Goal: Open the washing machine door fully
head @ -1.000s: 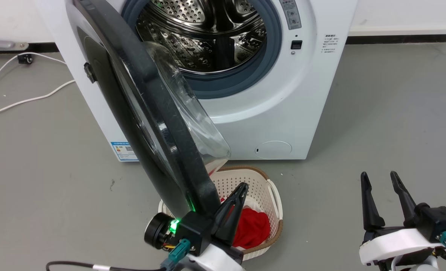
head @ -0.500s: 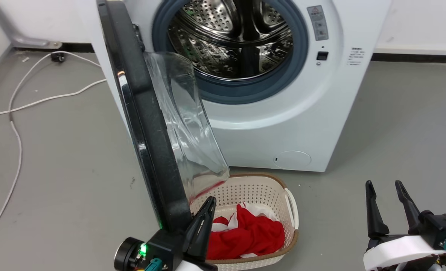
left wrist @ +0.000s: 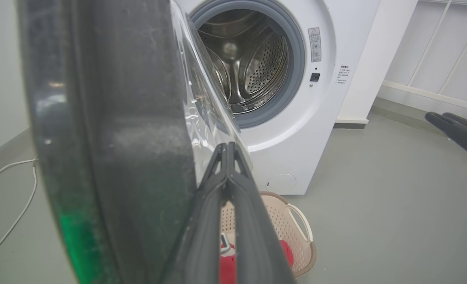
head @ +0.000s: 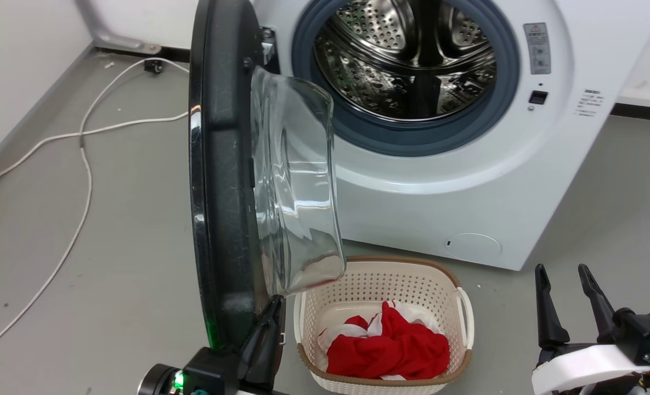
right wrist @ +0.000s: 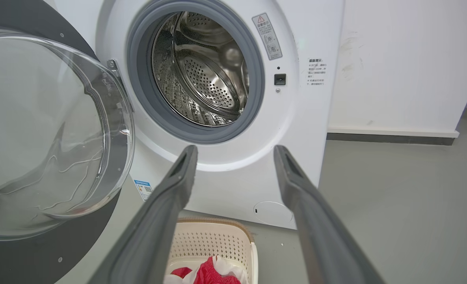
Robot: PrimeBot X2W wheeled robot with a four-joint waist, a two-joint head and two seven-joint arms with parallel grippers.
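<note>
- Grey sticker (head: pixel 537 48) on the washer (head: pixel 412 219) front, right of the drum opening: it has a red warning triangle at its top. The lines under the triangle are too small to read.
- Block of small black print (head: pixel 591 102) on the white front, right of the sticker and a little lower, near a dark square (head: pixel 537 97): several short lines, not readable.
- Blue and white label (right wrist: pixel 143 190) low on the front, just beside the door (right wrist: pixel 40 138) edge: the print is too small to read.
- No word, brand or number is clear enough to read.
</note>
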